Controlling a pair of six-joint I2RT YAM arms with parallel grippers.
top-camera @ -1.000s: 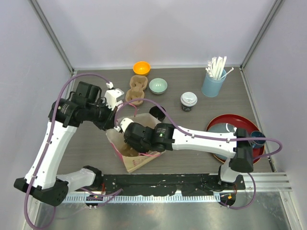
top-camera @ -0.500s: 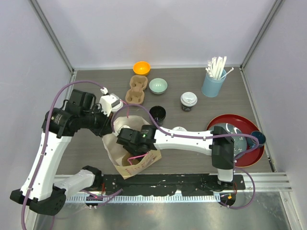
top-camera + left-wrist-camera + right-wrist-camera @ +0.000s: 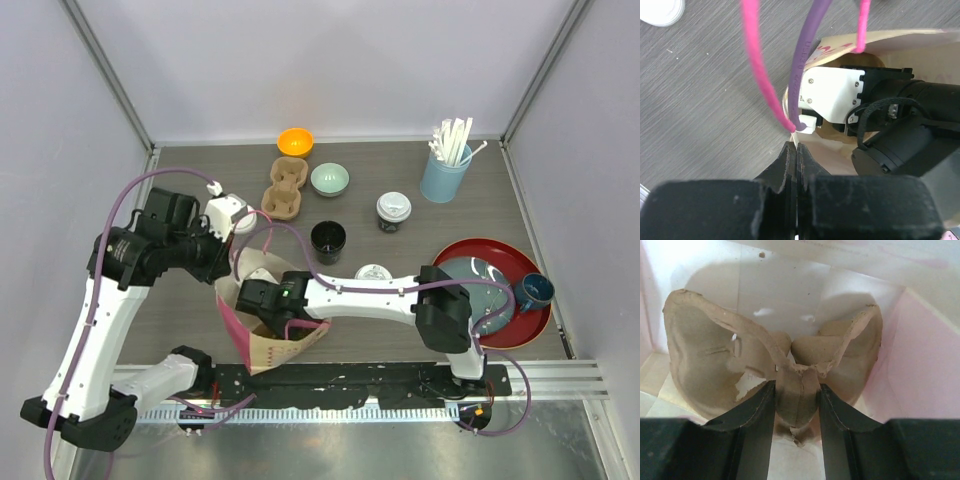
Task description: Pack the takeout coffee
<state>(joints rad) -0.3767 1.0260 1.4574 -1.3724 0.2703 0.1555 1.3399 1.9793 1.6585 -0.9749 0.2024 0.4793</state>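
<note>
Reaching inside the paper bag [image 3: 262, 345], the right gripper [image 3: 796, 392] pinches the middle ridge of a pulp cup carrier [image 3: 715, 355]; the left gripper [image 3: 796, 165], jaws together, nips the bag rim. The lidded coffee cup [image 3: 393, 210] stands outside at two o'clock. A slipped rim could collapse the bag

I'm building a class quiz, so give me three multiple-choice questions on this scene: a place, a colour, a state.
1. Where is the right gripper? A) inside the paper bag B) by the back wall C) off the table's edge
2. What colour is the bowl farthest from the arm bases? A) blue B) orange C) black
3. The left gripper is: A) wide open B) holding a spoon C) shut on the bag's rim
Answers: 1 A, its jaws clamp a pulp carrier inside the bag; 2 B, plainly orange from above; 3 C, its jaws pinch the paper edge.
</note>
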